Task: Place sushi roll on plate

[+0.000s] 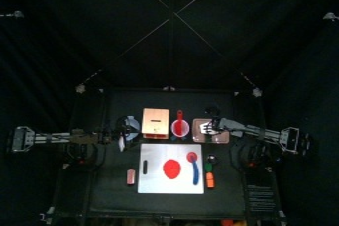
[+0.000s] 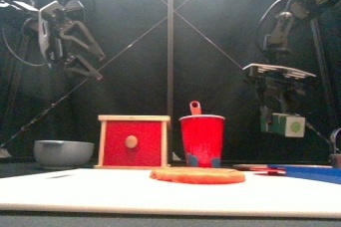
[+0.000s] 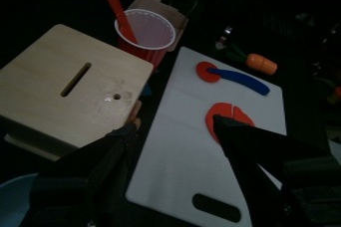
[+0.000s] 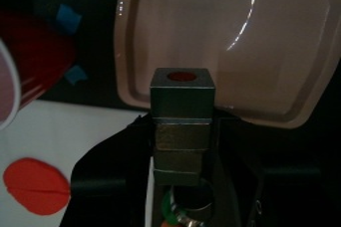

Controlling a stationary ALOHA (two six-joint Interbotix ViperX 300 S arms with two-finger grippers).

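Above the black table, right pincer (image 4: 180, 171) grips sushi roll (image 4: 182, 112) over plate (image 4: 266, 32).

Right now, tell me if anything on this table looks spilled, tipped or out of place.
Nothing stands out. The red cup stands upright, the white board lies flat, and the right gripper holds the sushi roll over the plate.

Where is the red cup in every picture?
Top view: red cup mid-table, behind the white board.
Front view: centre, behind the board.
Left wrist view: near the top, beyond the board.
Right wrist view: left edge, next to the board.
Shared landmark: the white board.
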